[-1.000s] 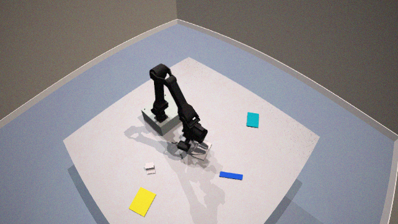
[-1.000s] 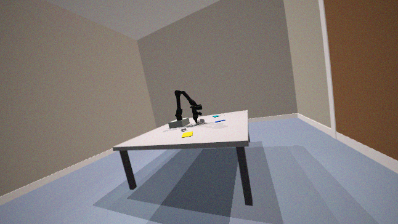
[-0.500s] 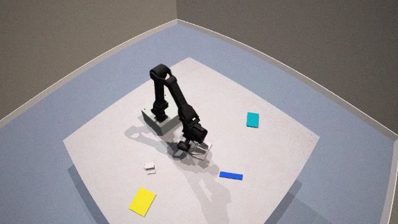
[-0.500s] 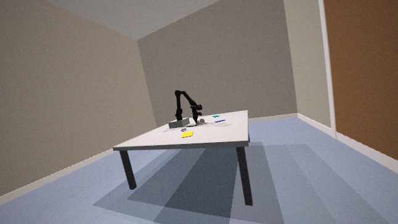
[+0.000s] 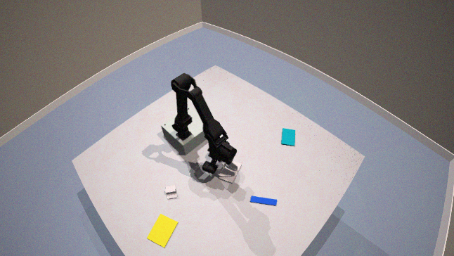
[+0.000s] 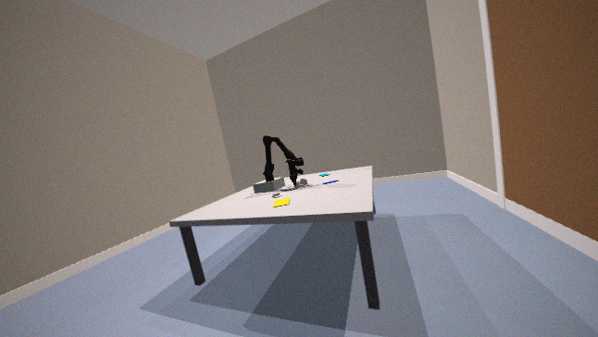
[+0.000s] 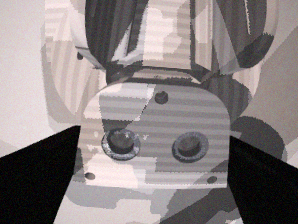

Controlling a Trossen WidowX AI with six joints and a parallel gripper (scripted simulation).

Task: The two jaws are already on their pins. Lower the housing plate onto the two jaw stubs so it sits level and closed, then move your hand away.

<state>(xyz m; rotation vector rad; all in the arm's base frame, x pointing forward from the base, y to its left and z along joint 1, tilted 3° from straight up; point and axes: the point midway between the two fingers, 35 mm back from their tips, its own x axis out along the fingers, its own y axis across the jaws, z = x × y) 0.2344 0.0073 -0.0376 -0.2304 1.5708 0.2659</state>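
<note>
The gripper's jaws point(image 5: 228, 169) point(image 6: 294, 185) point(image 7: 155, 160) are pinching the housing plate point(image 7: 160, 117), one dark finger against each of its side edges in the wrist view. They point down, low over the middle of the counter point(image 5: 119, 169) point(image 6: 315, 204). The plate lies between them with its face toward the wrist camera; two ringed round holes show side by side on it, with a small hole above them and another small one near each lower corner. Beyond its rounded end, two long pale jaw pieces point(image 7: 200, 40) reach away, partly covered by shadow. Whether the plate sits fully level on the stubs, I cannot tell.

The black arm point(image 5: 207, 116) point(image 6: 282, 145) rises from a grey base block point(image 5: 185, 149) point(image 6: 259, 188), its lower links nearly upright. It bends at a high elbow, then slopes down and forward to the wrist, which drops steeply to the work. In the top view, a pale flat piece point(image 5: 230, 180) shows under and beside the jaws.

A teal block point(image 5: 288, 137) point(image 6: 324, 175) lies toward the right-hand corner of the counter in the top view, and a blue bar point(image 5: 263, 200) point(image 6: 330, 182) between the work and the lower right edge. A yellow plate point(image 5: 162, 231) point(image 6: 281, 202) lies toward the lower left edge, with a small pale stepped piece point(image 5: 171, 191) point(image 6: 276, 195) near it.
</note>
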